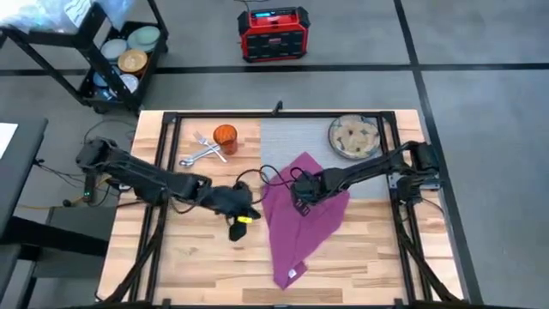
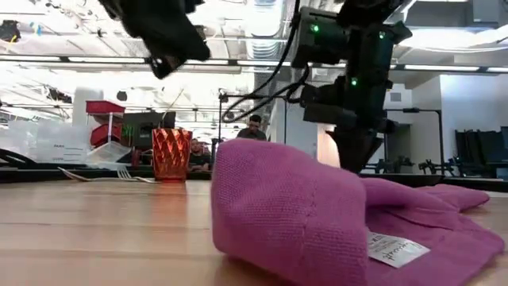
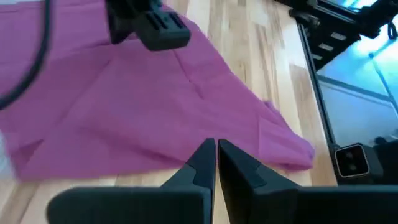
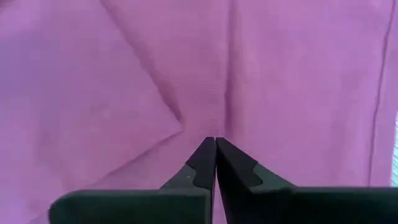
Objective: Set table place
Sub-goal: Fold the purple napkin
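We find the magenta napkin [image 1: 300, 215] spread loosely at the middle of the bench [image 1: 189, 257], its upper part overlapping the lower edge of the grey mat [image 1: 300, 137] and its long tail running down onto the bare planks, where a white label shows near its end. We take the napkin as our landmark. The right pincer [image 4: 215, 146] hangs directly over the napkin's upper part, its two fingers pressed together tip to tip with nothing gripped between them. The left pincer [image 3: 216, 148] hovers just beside the napkin's left edge, its fingers likewise closed against each other and empty. The patterned plate [image 1: 355, 136] rests on the mat, up and to the right of the napkin. The orange cup [image 1: 225, 138] stands on the bare wood up and to the left of the napkin, and the steel cutlery [image 1: 203, 149] lies crossed just beside that cup.
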Robot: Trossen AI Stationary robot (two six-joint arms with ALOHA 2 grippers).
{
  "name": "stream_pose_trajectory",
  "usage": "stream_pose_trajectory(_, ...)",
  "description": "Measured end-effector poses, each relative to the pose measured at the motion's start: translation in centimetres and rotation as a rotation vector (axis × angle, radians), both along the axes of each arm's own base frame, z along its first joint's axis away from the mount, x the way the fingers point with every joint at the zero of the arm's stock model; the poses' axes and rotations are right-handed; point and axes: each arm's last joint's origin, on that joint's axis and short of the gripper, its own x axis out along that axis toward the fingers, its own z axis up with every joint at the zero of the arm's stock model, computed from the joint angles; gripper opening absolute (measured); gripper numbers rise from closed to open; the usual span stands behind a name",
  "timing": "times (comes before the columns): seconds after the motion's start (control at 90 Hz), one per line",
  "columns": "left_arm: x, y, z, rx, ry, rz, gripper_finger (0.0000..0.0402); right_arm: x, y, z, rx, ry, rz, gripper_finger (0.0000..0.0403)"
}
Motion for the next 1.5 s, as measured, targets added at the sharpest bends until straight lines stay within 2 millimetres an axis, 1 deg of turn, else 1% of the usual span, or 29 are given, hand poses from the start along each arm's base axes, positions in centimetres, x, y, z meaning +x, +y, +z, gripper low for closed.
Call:
stream_pose_trajectory(0.078, 1.2, 0.7, -1.1, 0.005, -0.003, -0.007, 0.0000, -0.8, -0.1, 0.1, 0.004, -0.009, -0.034, 0.0000)
stream_pose_trajectory(0.211, 3.1, 1.5, -2.6, -0.018, -0.039, -0.046, 0.0000, -3.5, -0.2, 0.1, 0.020, 0.008, -0.086, 0.0000)
stream_pose_trajectory(0.311, 5.1, 1.8, -2.9, -0.034, -0.067, -0.105, 0.0000, -5.1, -0.2, 0.0, 0.079, -0.027, -0.091, 0.0000)
stream_pose_trajectory(0.389, 6.8, 2.0, -3.2, -0.028, -0.066, -0.144, 0.0000, -5.9, 0.0, -0.6, 0.159, -0.061, -0.078, 0.0000)
stream_pose_trajectory(0.489, 8.5, 2.4, -4.4, -0.023, 0.004, -0.182, 0.0000, -6.4, 0.2, -1.5, 0.240, -0.098, -0.077, 0.0000)
stream_pose_trajectory(0.589, 9.7, 2.6, -5.6, -0.006, 0.091, -0.214, 0.0000, -6.3, 0.4, -1.8, 0.261, -0.125, -0.070, 0.0000)
stream_pose_trajectory(0.678, 10.2, 2.8, -6.7, 0.026, 0.184, -0.244, 0.0000, -6.1, 0.4, -1.8, 0.265, -0.148, -0.059, 0.0000)
stream_pose_trajectory(0.8, 10.7, 3.0, -7.4, 0.073, 0.300, -0.286, 0.0000, -6.0, 0.2, -1.8, 0.270, -0.152, -0.055, 0.0000)
stream_pose_trajectory(0.867, 10.4, 3.1, -7.9, 0.094, 0.377, -0.313, 0.0000, -6.1, 0.1, -1.9, 0.268, -0.144, -0.045, 0.0000)
stream_pose_trajectory(0.944, 9.6, 3.2, -8.6, 0.102, 0.480, -0.338, 0.0000, -6.1, -0.1, -1.9, 0.263, -0.134, -0.037, 0.0000)
stream_pose_trajectory(1.078, 7.8, 3.3, -8.7, 0.103, 0.654, -0.386, 0.0000, -6.4, -0.6, -1.9, 0.259, -0.102, -0.030, 0.0000)
stream_pose_trajectory(1.167, 5.7, 3.3, -8.3, 0.087, 0.851, -0.401, 0.0000, -6.6, -0.8, -2.0, 0.255, -0.079, -0.031, 0.0000)
stream_pose_trajectory(1.222, 3.8, 3.2, -7.7, 0.096, 1.003, -0.400, 0.0000, -6.7, -0.8, -2.0, 0.252, -0.067, -0.028, 0.0000)
stream_pose_trajectory(1.278, 2.5, 3.0, -6.1, 0.123, 1.062, -0.383, 0.0000, -6.8, -0.8, -2.0, 0.249, -0.061, -0.022, 0.0000)
stream_pose_trajectory(1.378, 0.2, 2.6, -1.6, 0.147, 1.035, -0.320, 0.0000, -6.7, -0.8, -2.0, 0.246, -0.063, -0.026, 0.0000)
stream_pose_trajectory(1.433, -0.7, 2.4, 0.4, 0.140, 0.960, -0.256, 0.0000, -6.7, -0.8, -2.0, 0.246, -0.065, -0.025, 0.0000)
stream_pose_trajectory(1.5, -1.1, 2.2, 2.6, 0.153, 0.785, -0.174, 0.0000, -6.7, -0.8, -2.0, 0.247, -0.069, -0.028, 0.0000)
